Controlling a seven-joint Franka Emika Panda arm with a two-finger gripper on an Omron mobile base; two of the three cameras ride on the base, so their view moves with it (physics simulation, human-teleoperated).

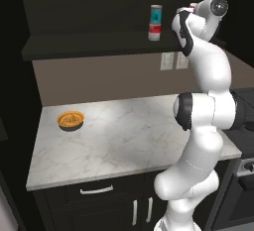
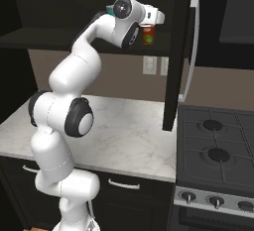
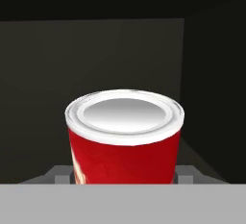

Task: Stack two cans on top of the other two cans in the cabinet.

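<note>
two cans stand stacked in the black open-front cabinet [image 1: 74, 7] in the left base view: the teal-blue can [image 1: 156, 13] sits on top of the red-and-white can [image 1: 155, 30], both upright on the dark shelf board, just left of the arm's upper link. in the right base view the dark red-orange can [image 2: 148, 35] w/ a yellowish mark stands on the same shelf, right under the hand. the bright red can [image 3: 124, 136] fills the middle of the hand view, upright, silver lid w/ pale rim facing up, a pale label patch low on its left side, dark cabinet walls behind it.

gripper [image 3: 124, 176]: the jaws sit partly spread w/ the bright red can between them; grey finger parts show either side of the can's base and look to be pinching it, tho the contact itself is cut off at the bottom edge. whether the red can touches the red-orange can below, can't tell.

around: marble countertop [image 1: 124, 141] under the cabinet, w/ a small orange bowl [image 1: 71, 120] near its left end, well apart from the arm. wall outlets [image 1: 173, 60] behind the arm. black drawer and doors w/ silver handles below the counter. gas stove [image 2: 218, 150] to the right of the counter, knobs along its front. a tall dark cabinet door edge w/ a long silver handle [image 2: 191, 51] stands just right of the hand.
</note>
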